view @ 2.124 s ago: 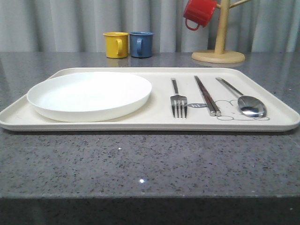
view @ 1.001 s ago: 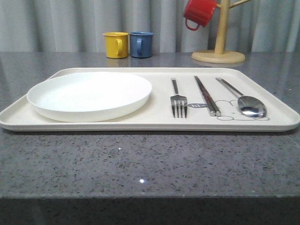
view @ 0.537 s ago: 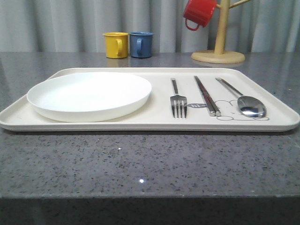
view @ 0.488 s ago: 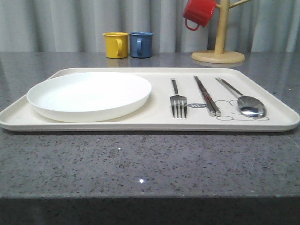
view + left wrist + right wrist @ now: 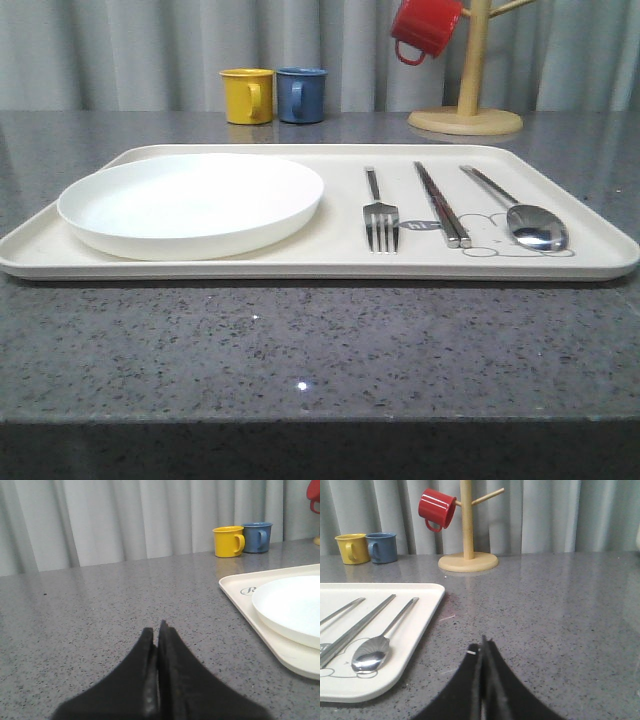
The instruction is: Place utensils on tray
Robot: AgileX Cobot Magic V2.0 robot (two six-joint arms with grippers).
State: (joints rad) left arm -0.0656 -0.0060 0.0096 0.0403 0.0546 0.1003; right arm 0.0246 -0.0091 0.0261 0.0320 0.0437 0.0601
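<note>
The cream-white tray point(image 5: 330, 268) lies across the table's middle. On its right half rest three silver utensils side by side: a fork point(image 5: 379, 218), a pair of chopsticks point(image 5: 441, 205) and a spoon point(image 5: 525, 217). The spoon point(image 5: 376, 648) and chopsticks point(image 5: 357, 625) also appear in the right wrist view on the tray point(image 5: 422, 625). My left gripper point(image 5: 156, 630) is shut and empty over bare table, left of the tray point(image 5: 240, 597). My right gripper point(image 5: 482, 646) is shut and empty over bare table, right of the tray.
A round white plate point(image 5: 190, 203) fills the tray's left half. A yellow mug point(image 5: 246, 95) and a blue mug point(image 5: 301, 94) stand at the back. A wooden mug tree point(image 5: 467, 95) with a red mug point(image 5: 424, 27) stands at the back right.
</note>
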